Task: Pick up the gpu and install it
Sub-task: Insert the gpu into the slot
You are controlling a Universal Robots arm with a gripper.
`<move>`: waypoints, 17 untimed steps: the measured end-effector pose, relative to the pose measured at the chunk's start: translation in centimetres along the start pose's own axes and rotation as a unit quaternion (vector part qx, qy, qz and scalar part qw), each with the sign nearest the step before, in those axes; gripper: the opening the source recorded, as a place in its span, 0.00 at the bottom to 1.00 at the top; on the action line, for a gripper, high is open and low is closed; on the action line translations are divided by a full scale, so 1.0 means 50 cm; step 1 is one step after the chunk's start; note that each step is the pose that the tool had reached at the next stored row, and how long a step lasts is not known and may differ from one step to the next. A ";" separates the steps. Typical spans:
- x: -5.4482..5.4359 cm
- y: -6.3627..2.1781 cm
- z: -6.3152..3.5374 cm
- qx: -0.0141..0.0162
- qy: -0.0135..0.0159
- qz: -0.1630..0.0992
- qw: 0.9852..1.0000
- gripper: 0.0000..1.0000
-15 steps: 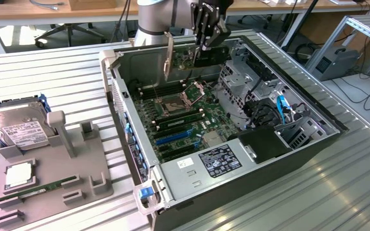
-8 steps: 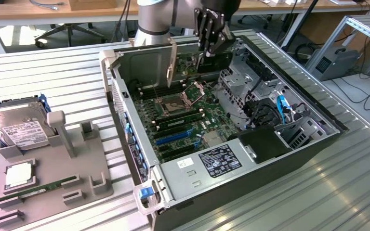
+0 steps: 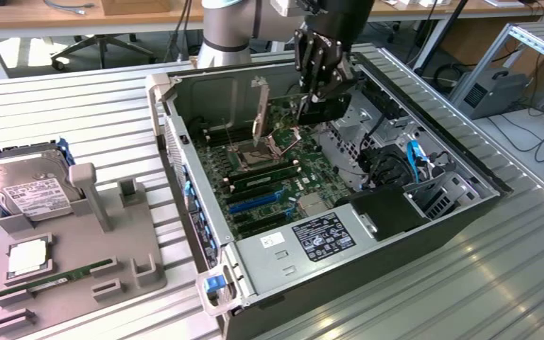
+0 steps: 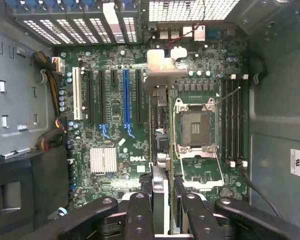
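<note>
At the exterior view's left, a grey tray [image 3: 111,248] sat on the slatted metal table [image 3: 423,283]. It carried a hard drive [image 3: 26,188] whose white label was too small to read, a square chip [image 3: 28,256] and a thin green memory stick [image 3: 54,278]. Just beside it lay the computer case [image 3: 282,273], its side off and its walls fencing in the green board [image 3: 282,177].

Over the far part of the board, the claw [image 3: 321,91] was clamped on the graphics card [image 3: 305,110], holding it on edge in the open space above the slots. The card's long axis ran across the case. Its silver bracket end pointed toward the rear wall at the exterior view's left. The other end pointed toward the cables [image 3: 414,159] at the right, where room was tight.

In the wrist view the card showed edge-on between the claw's fingers [image 4: 139,212], with a blue slot [image 4: 126,97] on one side and the empty chip socket [image 4: 196,127] on the other. "DELL" was printed on the board.
</note>
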State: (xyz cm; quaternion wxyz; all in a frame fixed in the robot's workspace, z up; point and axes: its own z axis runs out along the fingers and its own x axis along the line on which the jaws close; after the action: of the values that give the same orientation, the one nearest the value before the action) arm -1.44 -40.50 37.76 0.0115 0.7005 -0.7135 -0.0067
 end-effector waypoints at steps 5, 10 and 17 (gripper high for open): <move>0.078 -0.003 0.058 0.000 0.011 0.000 1.000 0.27; 0.060 -0.002 0.059 0.000 0.011 0.000 1.000 0.27; 0.053 -0.002 0.059 0.000 0.011 0.000 1.000 0.27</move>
State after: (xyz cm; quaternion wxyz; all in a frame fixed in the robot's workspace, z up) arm -1.45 -43.18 34.84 0.0193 0.7003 -0.7136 0.0012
